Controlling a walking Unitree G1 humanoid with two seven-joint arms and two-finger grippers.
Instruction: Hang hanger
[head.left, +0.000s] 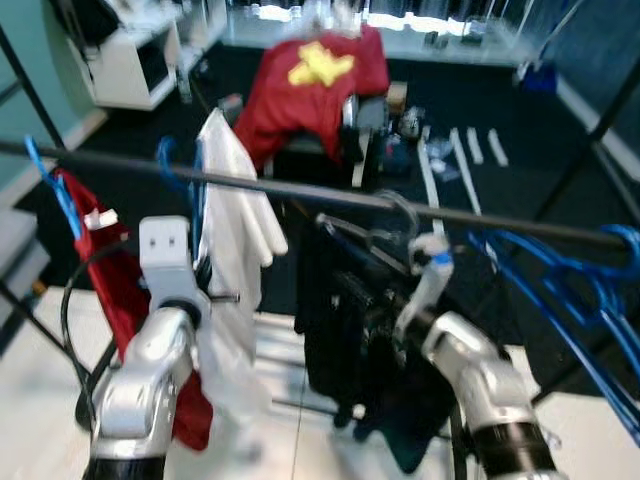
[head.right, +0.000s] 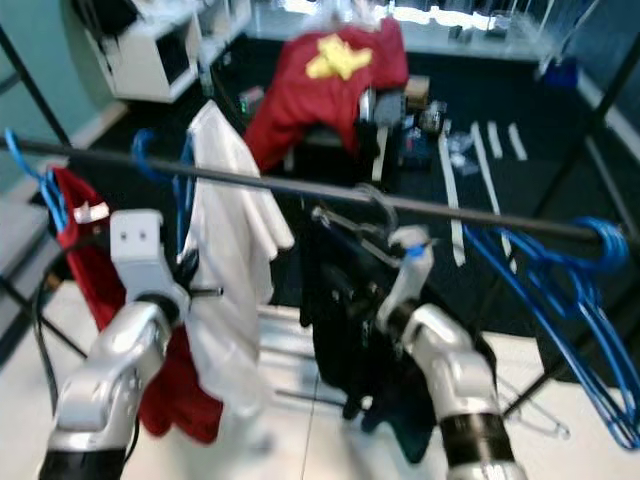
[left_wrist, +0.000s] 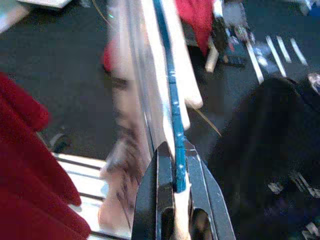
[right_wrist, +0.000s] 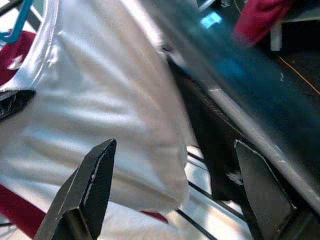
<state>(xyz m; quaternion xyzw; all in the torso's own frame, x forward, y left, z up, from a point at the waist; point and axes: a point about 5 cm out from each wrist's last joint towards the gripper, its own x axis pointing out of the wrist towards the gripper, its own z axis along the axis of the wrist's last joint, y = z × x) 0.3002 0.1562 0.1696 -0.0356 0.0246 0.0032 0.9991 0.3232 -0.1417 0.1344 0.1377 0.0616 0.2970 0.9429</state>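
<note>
A dark floor and a red-draped chair (head.left: 318, 85) lay behind the clothes rail (head.left: 300, 188). The left gripper (left_wrist: 175, 195) had its fingers pinched on the blue hanger (left_wrist: 173, 115) carrying the white shirt (head.left: 232, 220), just beside the rail. The right gripper (right_wrist: 175, 195) hovered with fingers spread near the black garments (head.left: 350, 320). The hanger looked light and stiff, its shirt limp and likely to sway; the neck below the hook seemed the best hold.
</note>
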